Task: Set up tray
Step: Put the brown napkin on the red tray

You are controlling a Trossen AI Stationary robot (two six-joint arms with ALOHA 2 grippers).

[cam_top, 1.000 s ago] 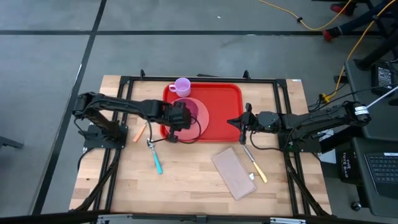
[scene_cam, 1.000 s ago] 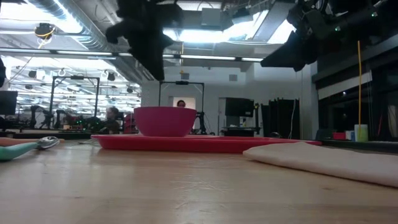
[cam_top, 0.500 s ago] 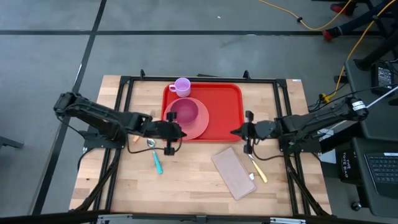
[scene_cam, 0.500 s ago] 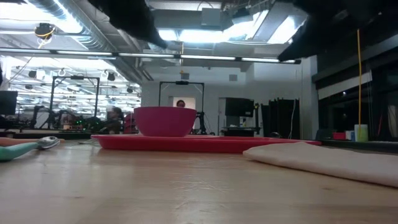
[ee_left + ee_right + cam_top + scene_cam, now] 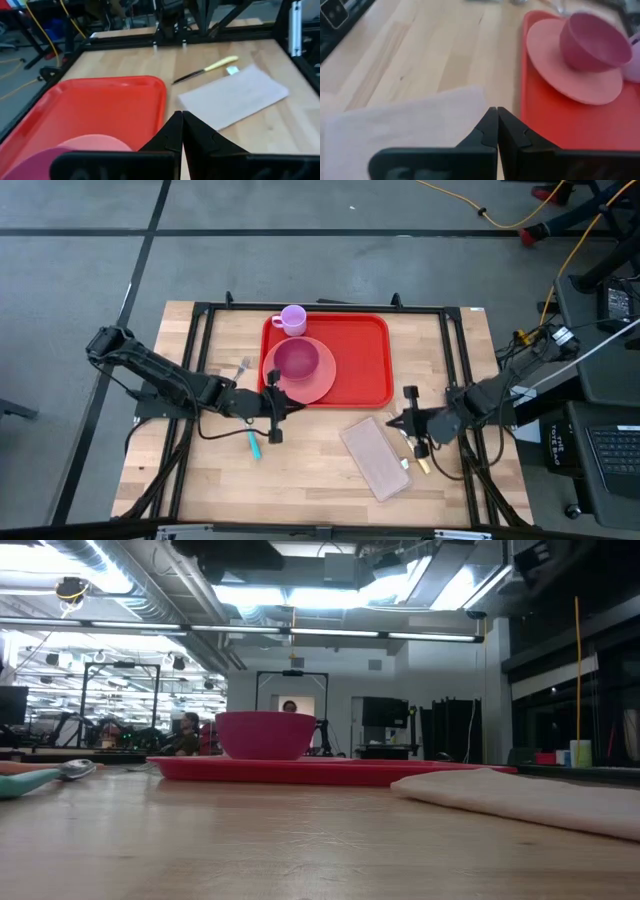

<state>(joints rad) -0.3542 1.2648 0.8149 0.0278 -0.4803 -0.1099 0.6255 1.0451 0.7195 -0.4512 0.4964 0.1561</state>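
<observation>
The red tray (image 5: 355, 360) lies on the wooden table (image 5: 310, 470) toward its 12 o'clock edge. A round pink plate (image 5: 318, 385) sits in the tray's 9 o'clock half, reaching the rim there, and a darker pink bowl (image 5: 297, 360) stands upright on it. A lilac mug (image 5: 293, 319) stands in the tray's corner at about 11 o'clock.

The left gripper (image 5: 277, 408) sits just off the tray's 7 o'clock corner, over bare wood. Its fingers (image 5: 172, 134) are pressed together with nothing between them. The right gripper (image 5: 398, 421) is at the tray's 5 o'clock side, clear of the rim, and its fingers (image 5: 490, 131) are likewise closed on nothing.

A folded beige napkin (image 5: 375, 459) lies flat at 6 o'clock from the tray, just beside the right gripper. A yellow-handled knife (image 5: 418, 461) lies at the napkin's 3 o'clock side, partly under the right arm. A teal-handled spoon (image 5: 253, 443) lies at 6 o'clock from the left gripper. A fork (image 5: 243, 366) rests on the wood at the tray's 9 o'clock side.
</observation>
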